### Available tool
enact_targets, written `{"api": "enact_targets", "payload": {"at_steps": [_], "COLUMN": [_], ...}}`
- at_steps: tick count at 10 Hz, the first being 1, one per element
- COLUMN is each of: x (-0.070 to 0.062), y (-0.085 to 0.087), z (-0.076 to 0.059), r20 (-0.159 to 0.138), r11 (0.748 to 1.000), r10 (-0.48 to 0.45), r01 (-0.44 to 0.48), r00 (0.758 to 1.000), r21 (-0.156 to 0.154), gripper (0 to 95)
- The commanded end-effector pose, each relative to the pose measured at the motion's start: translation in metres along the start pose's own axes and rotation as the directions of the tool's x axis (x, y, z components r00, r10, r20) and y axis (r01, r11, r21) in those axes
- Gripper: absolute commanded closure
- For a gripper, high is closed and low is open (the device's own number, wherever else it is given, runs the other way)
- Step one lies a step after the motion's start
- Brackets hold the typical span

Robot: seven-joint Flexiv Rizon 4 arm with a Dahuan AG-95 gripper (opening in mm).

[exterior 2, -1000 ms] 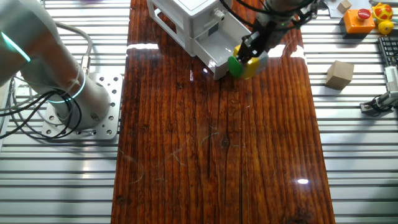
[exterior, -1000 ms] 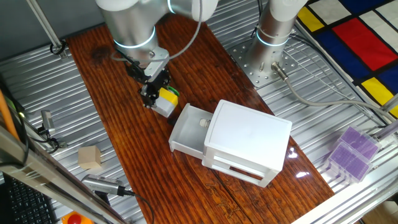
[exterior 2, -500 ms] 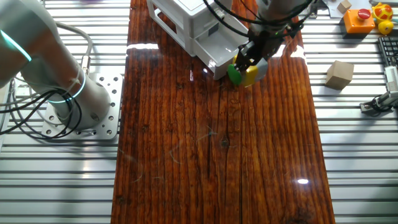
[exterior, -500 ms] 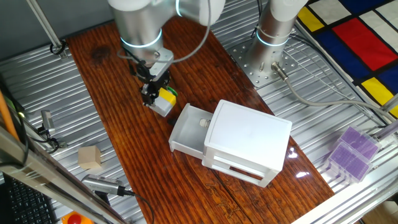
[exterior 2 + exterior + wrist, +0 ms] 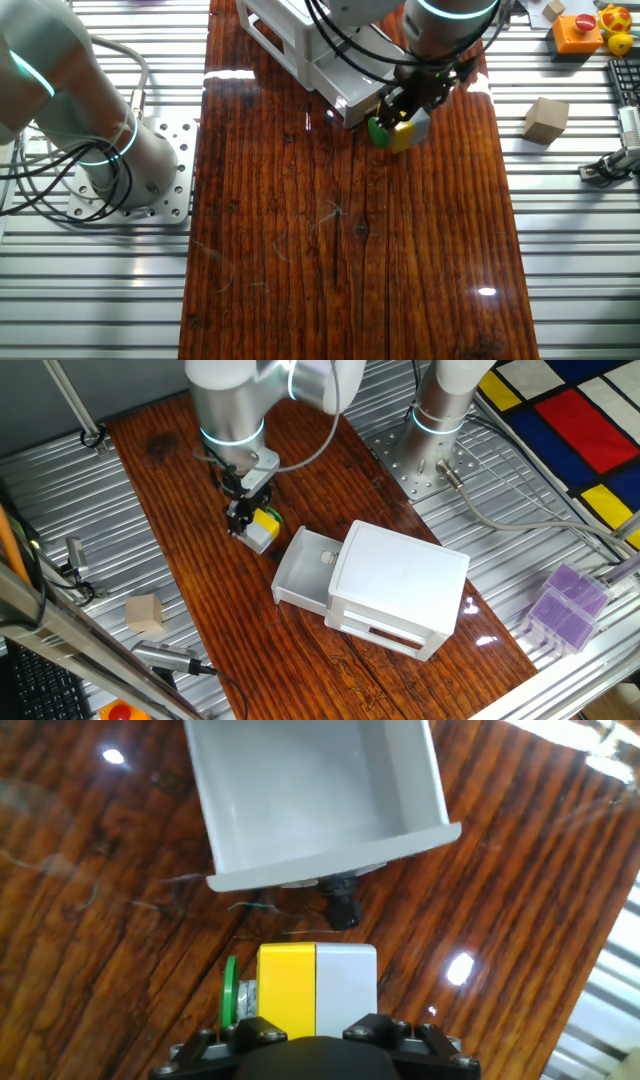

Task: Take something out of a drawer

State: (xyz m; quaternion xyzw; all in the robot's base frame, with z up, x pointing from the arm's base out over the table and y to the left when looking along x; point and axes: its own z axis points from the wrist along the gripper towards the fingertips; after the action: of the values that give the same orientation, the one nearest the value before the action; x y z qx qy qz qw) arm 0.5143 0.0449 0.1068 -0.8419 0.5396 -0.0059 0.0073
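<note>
- Over the tabletop [image 5: 190, 480], at about ten o'clock from the white two-drawer box [image 5: 395, 585] in one fixed view, the gripper [image 5: 243, 520] was clamped on the yellow-and-grey block [image 5: 260, 528].
- That block [image 5: 400, 128] was outside the drawer [image 5: 305, 568], just beside the drawer's open front; whether it touched the wood I could not tell.
- Seen from the hand view, the block [image 5: 316, 986] sat right between the fingers, yellow half at nine o'clock and pale grey half at three o'clock, with a green disc [image 5: 230, 995] on its yellow side.
- From the gripper, the drawer [image 5: 315, 800] lay at twelve o'clock, pulled out with nothing seen inside, its dark knob [image 5: 342, 907] pointing back toward the block.
- Judging from this, the coming move turned on going straight down to the wood, since the block hung directly beneath the hand.
- No brand, label or readable writing showed on the block, drawer or box.
</note>
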Motion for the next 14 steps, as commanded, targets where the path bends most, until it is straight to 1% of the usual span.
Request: {"api": "enact_targets", "payload": {"at_steps": [1,3,4,5,8,14], "x": [0.001,0.001,0.002,0.002,0.002,-0.002], "y": [0.002,0.003,0.004,0.006,0.008,0.009], "z": [0.007,0.007,0.008,0.011,0.018,0.027], "r20": [-0.016,-0.046,-0.051,-0.048,-0.040,-0.046], "r11": [0.998,0.991,0.987,0.983,0.985,0.980], "r10": [0.070,0.134,0.162,0.183,0.171,0.196], "r01": [-0.070,-0.135,-0.162,-0.183,-0.171,-0.195], "r00": [0.997,0.990,0.986,0.982,0.984,0.979], "r21": [0.004,-0.003,-0.003,-0.001,0.004,0.024], "gripper": [95.0,95.0,95.0,95.0,95.0,95.0]}}
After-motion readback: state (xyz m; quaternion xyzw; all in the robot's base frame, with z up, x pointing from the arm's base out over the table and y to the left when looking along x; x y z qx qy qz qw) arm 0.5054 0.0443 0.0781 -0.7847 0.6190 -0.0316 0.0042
